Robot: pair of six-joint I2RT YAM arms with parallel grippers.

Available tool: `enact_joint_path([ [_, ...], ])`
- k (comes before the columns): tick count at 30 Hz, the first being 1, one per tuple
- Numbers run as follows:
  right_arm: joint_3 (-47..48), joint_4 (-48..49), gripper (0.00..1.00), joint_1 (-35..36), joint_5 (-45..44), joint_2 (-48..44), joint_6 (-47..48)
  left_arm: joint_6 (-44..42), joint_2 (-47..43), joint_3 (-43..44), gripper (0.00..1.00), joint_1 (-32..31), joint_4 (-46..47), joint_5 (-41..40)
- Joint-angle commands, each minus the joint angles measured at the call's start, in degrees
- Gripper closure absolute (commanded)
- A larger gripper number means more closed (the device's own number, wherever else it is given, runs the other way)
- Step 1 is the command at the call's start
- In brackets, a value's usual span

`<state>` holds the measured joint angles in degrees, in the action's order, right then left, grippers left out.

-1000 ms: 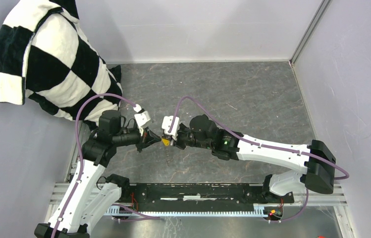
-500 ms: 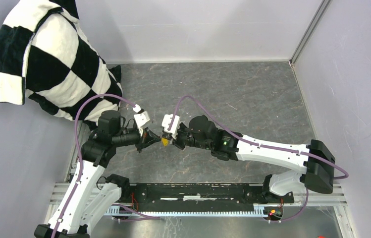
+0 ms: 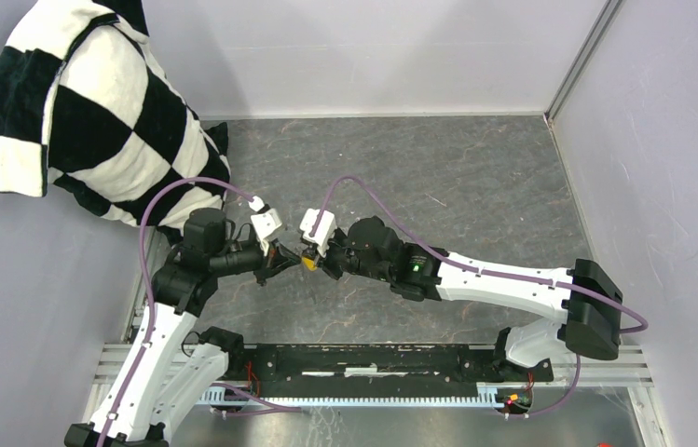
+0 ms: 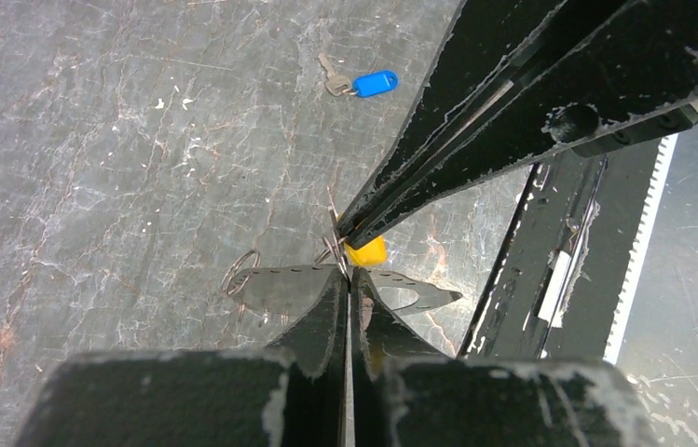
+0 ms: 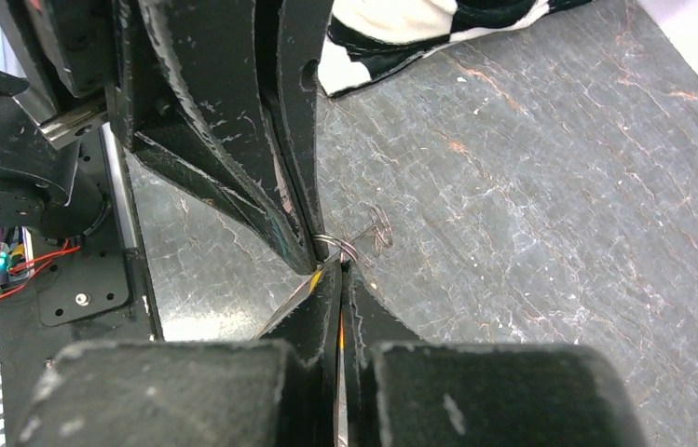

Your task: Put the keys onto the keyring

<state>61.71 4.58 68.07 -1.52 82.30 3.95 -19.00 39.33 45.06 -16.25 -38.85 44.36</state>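
Observation:
My left gripper (image 3: 281, 264) (image 4: 349, 277) is shut on the keyring (image 4: 338, 253), a flat grey metal plate with wire rings, held above the floor. Part of the wire loops out to the left of the tips. My right gripper (image 3: 313, 262) (image 5: 339, 265) is shut on the yellow key (image 3: 308, 264) (image 4: 366, 251) and meets the left gripper tip to tip at the keyring (image 5: 328, 243). The blue key (image 4: 372, 84) lies flat on the grey floor beyond both grippers. It is hidden in the top view.
A black and white checked cloth (image 3: 93, 121) (image 5: 401, 28) hangs at the back left. Grey walls close the back and right. The black base rail (image 3: 373, 358) (image 4: 559, 251) runs along the near edge.
My right gripper has turned a little with the yellow key, still at the left gripper's tips. The left arm has barely moved.

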Motion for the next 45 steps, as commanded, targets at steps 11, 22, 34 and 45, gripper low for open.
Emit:
enact_joint_path([
  [11, -0.2, 4.2, 1.00, -0.1, -2.7, -2.5, -3.9, -3.9, -5.7, 0.6, 0.98, -0.3, 3.8, 3.9],
  [22, -4.1, 7.2, 1.00, -0.7, -2.1, -5.6, -7.7, -6.1, -9.9, -0.7, 0.98, -0.3, 6.4, 6.3],
  [34, -9.7, 13.0, 1.00, -4.6, 5.5, -9.5, -13.3, -9.6, -10.2, -0.6, 0.98, -0.3, 7.1, 8.0],
  [45, -11.6, 14.1, 1.00, -6.3, 8.8, -11.5, -15.0, -8.4, -9.2, 0.0, 0.98, -0.3, 7.2, 8.6],
])
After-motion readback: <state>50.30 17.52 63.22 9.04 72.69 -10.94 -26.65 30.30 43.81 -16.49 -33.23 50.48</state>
